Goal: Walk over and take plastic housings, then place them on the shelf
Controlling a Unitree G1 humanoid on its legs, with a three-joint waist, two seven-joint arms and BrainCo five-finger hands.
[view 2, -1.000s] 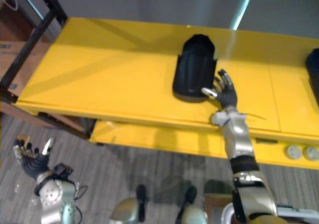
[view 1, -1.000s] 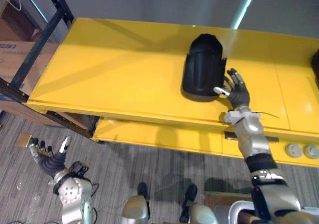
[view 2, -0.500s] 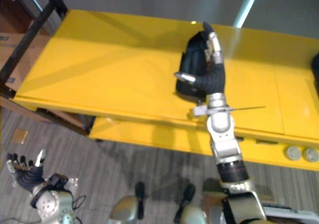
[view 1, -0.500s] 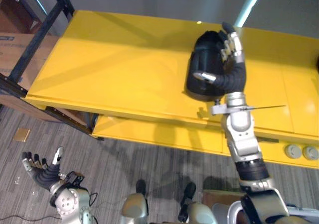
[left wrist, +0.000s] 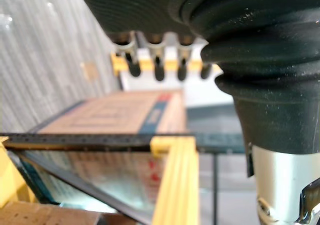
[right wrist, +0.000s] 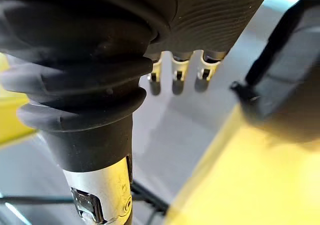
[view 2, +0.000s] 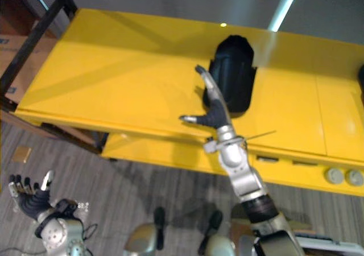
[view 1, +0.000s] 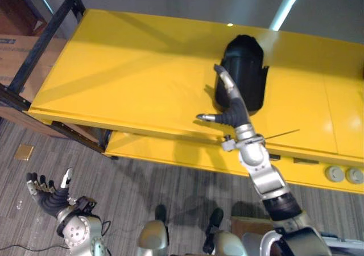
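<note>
Black plastic housing (view 1: pixel 245 68) lies on the yellow shelf (view 1: pixel 125 74), domed end away from the robot, open end toward the front edge. Right hand (view 1: pixel 232 109) is just beside the housing's left flank, fingers straight, thumb stuck out sideways, holding nothing. It may be brushing the shell, can't tell from this angle. Left hand (view 1: pixel 52 192) hangs low over the grey floor, fingers spread, empty. Housing looks like a rigid hollow moulding: likely light, smooth so probably slippery, not fragile-looking. Best hold, I'd judge: fingers over the curved back with thumb on the opposite wall, or a pinch on the open rim.
</note>
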